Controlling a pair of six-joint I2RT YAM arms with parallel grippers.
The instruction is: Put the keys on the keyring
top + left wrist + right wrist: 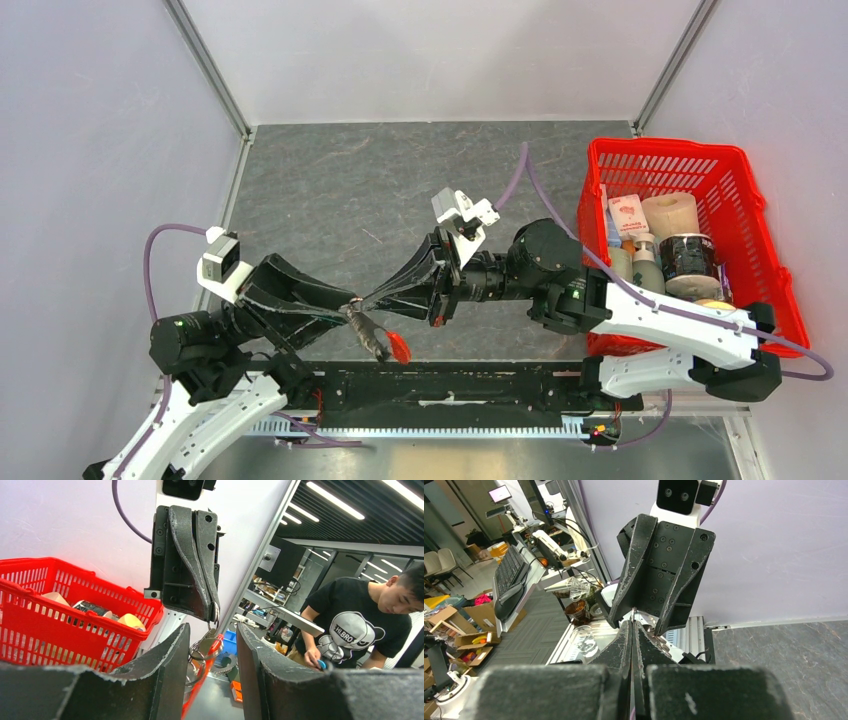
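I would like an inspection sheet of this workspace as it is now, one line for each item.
Surface: dark grey marbled table.
Job's things: keyring with red fob hangs below the meeting pincers; a metal key hangs with it; no yellow-tagged key seen.
Clutter: red basket at the right, holding a roll and a jar.
Grippers: right pincer shut on the keyring; left pincer half open around the hanging pieces, grip cannot be told.
Cables: purple cables loop from both arms.
Surroundings: pale walls; a person in a black shirt outside.
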